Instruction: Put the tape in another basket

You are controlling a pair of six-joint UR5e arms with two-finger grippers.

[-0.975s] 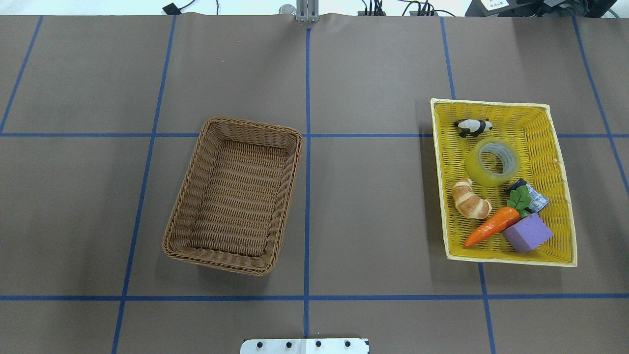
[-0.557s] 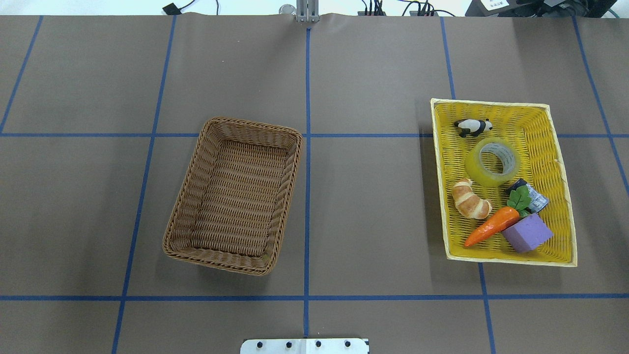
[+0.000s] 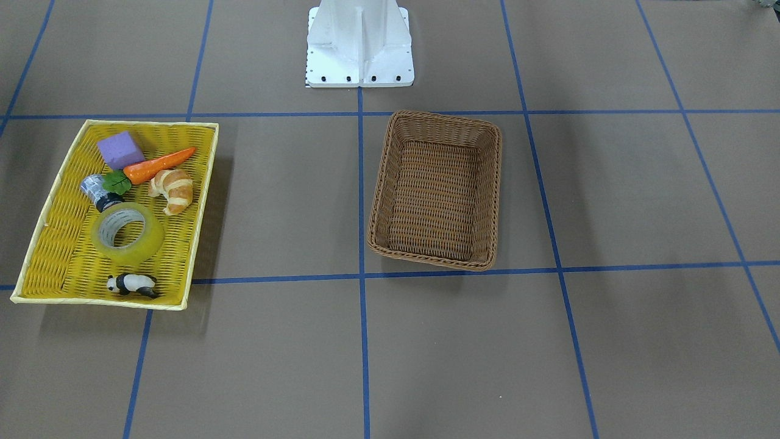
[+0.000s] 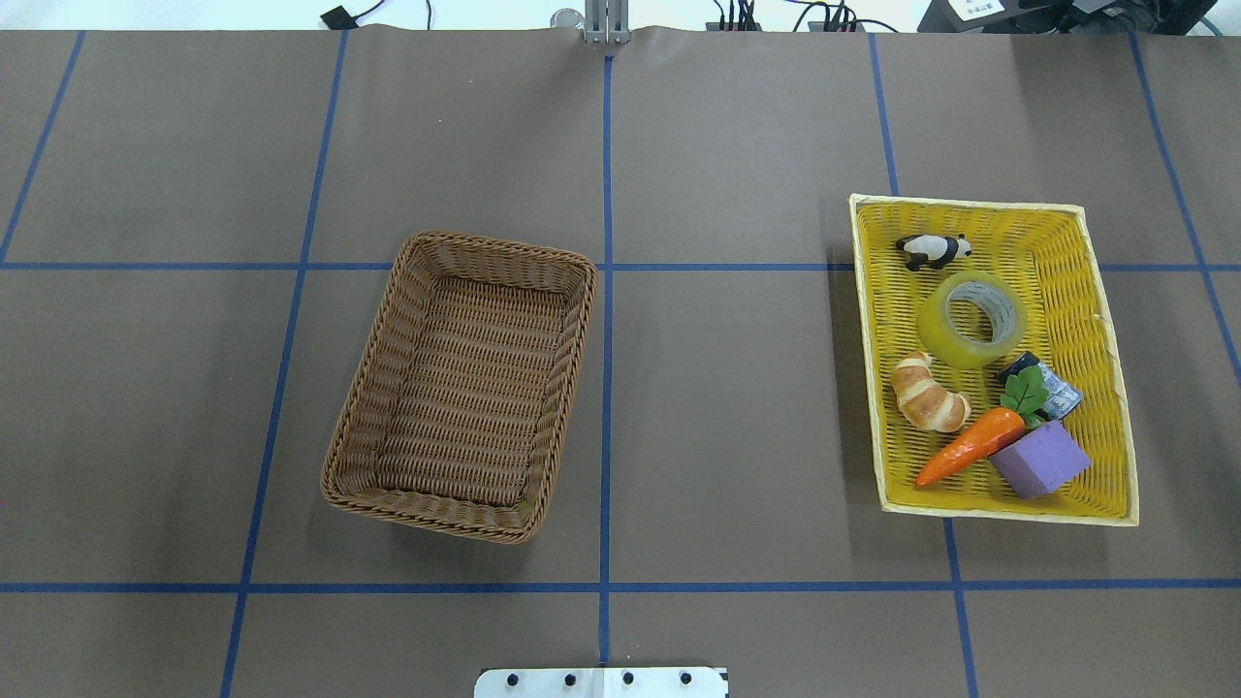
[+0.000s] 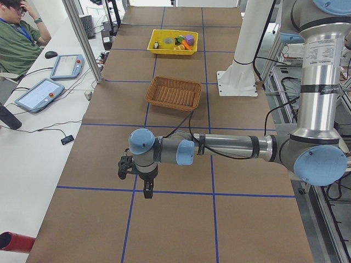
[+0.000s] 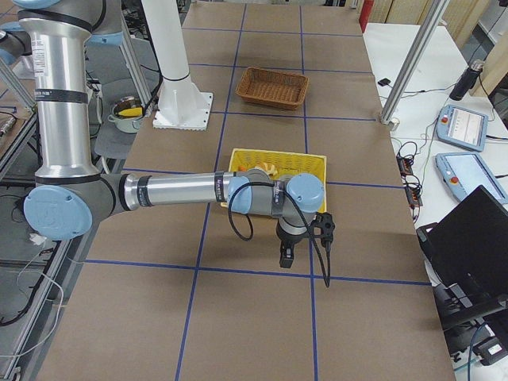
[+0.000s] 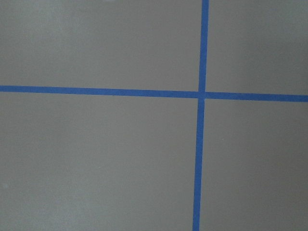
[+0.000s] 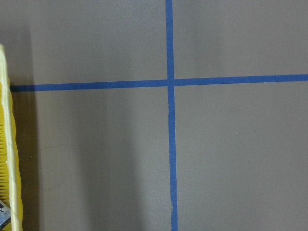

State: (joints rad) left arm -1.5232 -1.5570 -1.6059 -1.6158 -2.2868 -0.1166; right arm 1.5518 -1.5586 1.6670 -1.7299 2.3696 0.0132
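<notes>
Nothing has moved in the last second, so the task is unstarted: the tape (image 4: 971, 319) lies in the tray (image 4: 1091, 291) near the right pincer (image 6: 286, 255), the basket (image 4: 494, 248) sits between it and the left pincer (image 5: 147, 192), and I cannot tell either pincer's opening.

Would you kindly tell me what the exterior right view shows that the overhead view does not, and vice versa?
Only exterior right: the right arm, right gripper over bare table near the tray, plus tablets and a laptop. Only overhead: the tape and panda, hidden behind the arm in the side view. Both: the basket and the tray.
</notes>
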